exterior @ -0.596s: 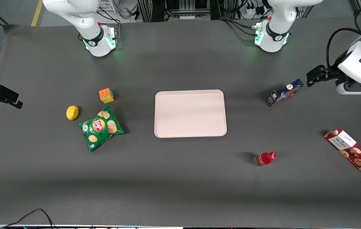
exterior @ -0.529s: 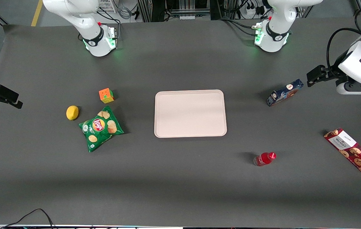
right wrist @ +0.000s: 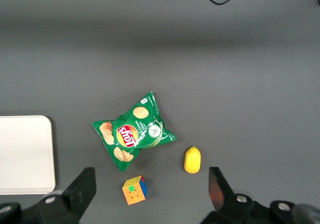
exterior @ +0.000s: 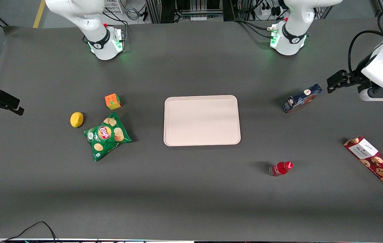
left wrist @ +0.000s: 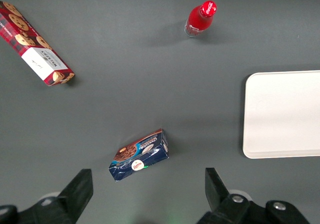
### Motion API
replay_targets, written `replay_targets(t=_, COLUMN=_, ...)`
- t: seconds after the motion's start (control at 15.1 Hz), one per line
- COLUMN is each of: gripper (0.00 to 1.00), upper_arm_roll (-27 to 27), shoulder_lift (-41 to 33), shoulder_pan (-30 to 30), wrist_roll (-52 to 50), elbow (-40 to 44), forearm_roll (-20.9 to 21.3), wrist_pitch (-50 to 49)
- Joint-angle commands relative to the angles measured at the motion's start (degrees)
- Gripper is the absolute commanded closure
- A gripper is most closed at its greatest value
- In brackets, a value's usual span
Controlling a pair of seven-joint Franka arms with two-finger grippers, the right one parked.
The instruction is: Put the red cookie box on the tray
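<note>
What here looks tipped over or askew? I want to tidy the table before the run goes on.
The small red bottle stands upright, nearer the front camera than the tray. The red cookie box and blue cookie box lie skewed to the tray's edges. The gripper hovers open, holding nothing, above the table beside the blue box.

Tray (exterior: 202, 120) mid-table, red cookie box (exterior: 375, 160) toward working arm's end, hand (exterior: 333, 82) above table, spread wide
</note>
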Motion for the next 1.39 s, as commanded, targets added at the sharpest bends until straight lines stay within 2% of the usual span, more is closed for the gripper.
replay_targets(t=0.0, gripper=0.00, upper_arm_roll=0.40, shoulder_lift=0.73, shoulder_pan=0.06, wrist_roll=0.23, elbow=0.81, forearm_roll=0.56, wrist_pitch=0.00)
replay_targets(t=0.73, gripper=0.00, upper_arm_roll=11.72, shoulder_lift=2.66, shoulder_pan=-0.47, wrist_roll=-0.38, elbow=-3.85, forearm_roll=0.30, wrist_pitch=10.98)
replay_targets(t=0.99, gripper=0.00, upper_arm_roll=16.47, shoulder_lift=6.17, shoulder_pan=-0.65, wrist_roll=-1.00, elbow=-3.85, forearm_roll=0.30, wrist_pitch=16.43)
replay_targets(t=1.32, gripper=0.00, upper_arm_roll=24.73, shoulder_lift=14.42, shoulder_pan=-1.44, wrist_roll=0.14, elbow=-3.77, forearm_roll=-0.40, wrist_pitch=24.07)
